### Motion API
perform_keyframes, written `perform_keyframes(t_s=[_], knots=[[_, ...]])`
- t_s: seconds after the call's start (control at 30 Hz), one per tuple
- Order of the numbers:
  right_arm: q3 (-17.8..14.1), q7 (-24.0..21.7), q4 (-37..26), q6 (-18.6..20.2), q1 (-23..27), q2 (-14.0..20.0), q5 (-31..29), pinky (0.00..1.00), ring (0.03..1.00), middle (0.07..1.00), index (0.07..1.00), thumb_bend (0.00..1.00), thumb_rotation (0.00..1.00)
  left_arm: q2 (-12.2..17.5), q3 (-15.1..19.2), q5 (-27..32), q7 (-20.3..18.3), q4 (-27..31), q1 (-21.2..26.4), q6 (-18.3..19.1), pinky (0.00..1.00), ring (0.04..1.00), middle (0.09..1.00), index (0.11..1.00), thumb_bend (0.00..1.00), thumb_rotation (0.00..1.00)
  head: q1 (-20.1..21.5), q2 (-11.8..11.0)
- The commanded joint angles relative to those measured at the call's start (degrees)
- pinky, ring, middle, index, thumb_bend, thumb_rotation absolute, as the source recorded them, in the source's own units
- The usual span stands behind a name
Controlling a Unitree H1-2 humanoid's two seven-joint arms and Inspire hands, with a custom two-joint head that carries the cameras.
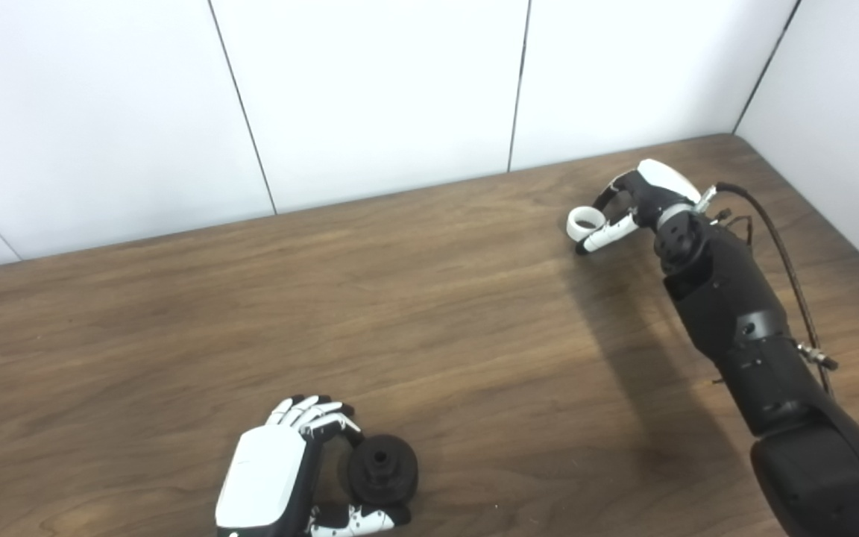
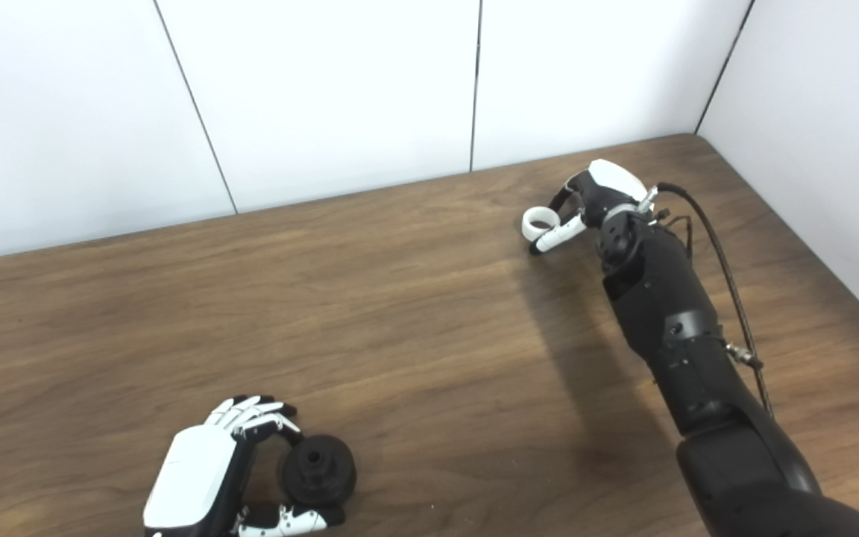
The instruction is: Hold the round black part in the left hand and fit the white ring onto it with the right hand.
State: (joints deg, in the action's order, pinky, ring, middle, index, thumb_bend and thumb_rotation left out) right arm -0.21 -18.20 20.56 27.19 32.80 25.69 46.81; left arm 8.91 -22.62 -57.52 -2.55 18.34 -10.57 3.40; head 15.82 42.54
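My left hand at 7 o'clock, fingers and thumb curled around the round black part on its 3 o'clock side, well apart at 2 o'clock my right hand pinching the white ring, wooden table beneath

Wide open stretch of bare surface between the left hand and the right hand, nothing in the way. Only limits are the white wall behind and the side wall close on the right.
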Motion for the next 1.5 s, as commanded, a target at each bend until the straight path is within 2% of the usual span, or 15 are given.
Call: perform_keyframes(t_s=[0.0,0.2,0.37,0.47,0.7,0.8,0.83,0.87,0.9,0.97,1.03,1.17,1.33,1.47], knots=[[-0.74,0.45,-2.36,-0.28,2.63,0.73,1.00,0.92,0.980,0.899,0.622,0.78,0.21,0.39,-0.14,-0.59,-1.32,0.91,-0.75,0.31,0.90,0.830,0.745,0.484,0.52,0.05,-0.02,0.13],[-0.15,0.86,-2.26,-0.28,2.80,0.66,1.17,0.91,0.968,0.889,0.621,0.78,0.20,0.47,-0.14,-0.38,-1.11,0.78,-0.67,-0.04,0.91,0.833,0.746,0.484,0.52,0.05,-0.08,0.28],[1.83,2.24,-1.90,-0.39,2.79,1.51,0.00,0.79,0.913,0.861,0.613,0.80,0.20,0.37,-0.28,-0.87,-1.51,1.05,-0.70,0.28,0.91,0.835,0.747,0.485,0.52,0.05,-0.18,0.35],[2.99,2.85,-1.94,-0.37,2.73,2.06,-0.42,0.77,0.895,0.855,0.610,0.83,0.21,0.29,-0.19,-0.47,-0.95,0.83,-0.78,0.00,0.91,0.834,0.744,0.484,0.52,0.05,-0.22,0.34],[2.96,2.91,-1.89,-0.28,2.65,2.12,-0.94,0.84,0.928,0.865,0.603,0.81,0.20,0.25,-0.26,-0.80,-1.25,1.10,-0.74,0.19,0.91,0.835,0.745,0.484,0.52,0.05,-0.33,0.47],[3.20,3.02,-2.18,-0.29,2.51,2.34,-1.04,0.82,0.906,0.819,0.593,0.80,0.19,0.20,-0.30,-0.93,-1.23,1.12,-0.69,0.23,0.90,0.833,0.743,0.484,0.52,0.05,-0.33,0.47],[3.23,3.13,-2.35,-0.30,2.41,2.40,-1.21,0.83,0.908,0.811,0.544,0.67,0.17,0.21,-0.28,-0.80,-1.08,0.99,-0.65,0.12,0.90,0.833,0.743,0.484,0.52,0.05,-0.33,0.47],[3.40,3.17,-2.61,-0.30,2.26,2.54,-1.32,0.84,0.921,0.820,0.513,0.58,0.15,0.20,-0.25,-0.72,-1.17,1.01,-0.69,0.18,0.90,0.832,0.743,0.484,0.52,0.05,-0.46,0.52],[3.44,3.37,-2.75,-0.31,2.14,2.62,-1.60,0.86,0.934,0.833,0.503,0.55,0.15,0.22,-0.25,-0.76,-1.34,1.11,-0.70,0.26,0.91,0.835,0.745,0.484,0.52,0.05,-0.46,0.52],[3.19,4.54,-3.12,-0.48,1.83,2.54,-2.60,0.88,0.943,0.852,0.493,0.53,0.14,0.27,-0.27,-0.70,-1.35,1.18,-0.72,0.16,0.91,0.835,0.746,0.484,0.52,0.05,-0.46,0.52],[3.44,5.98,-3.35,-1.09,1.52,2.72,-3.38,0.87,0.920,0.830,0.487,0.53,0.14,0.19,-0.28,-0.80,-1.37,1.26,-0.73,0.24,0.90,0.833,0.746,0.484,0.52,0.05,-0.46,0.52],[3.34,7.82,-3.33,-1.10,1.34,2.62,-4.90,0.70,0.774,0.711,0.485,0.52,0.13,0.11,-0.29,-0.90,-1.52,1.31,-0.74,0.39,0.90,0.832,0.746,0.484,0.52,0.05,-0.46,0.52],[5.43,8.10,-2.79,-1.89,1.30,4.03,-5.24,0.82,0.880,0.812,0.484,0.52,0.13,-0.01,-0.27,-0.73,-1.57,1.28,-0.72,0.40,0.91,0.836,0.746,0.484,0.52,0.05,-0.45,0.58],[6.14,8.48,-2.87,-1.46,1.15,4.52,-6.03,0.85,0.908,0.803,0.484,0.52,0.13,-0.02,-0.42,-1.17,-1.85,1.39,-0.66,0.48,0.91,0.836,0.747,0.484,0.52,0.05,-0.67,0.43]])
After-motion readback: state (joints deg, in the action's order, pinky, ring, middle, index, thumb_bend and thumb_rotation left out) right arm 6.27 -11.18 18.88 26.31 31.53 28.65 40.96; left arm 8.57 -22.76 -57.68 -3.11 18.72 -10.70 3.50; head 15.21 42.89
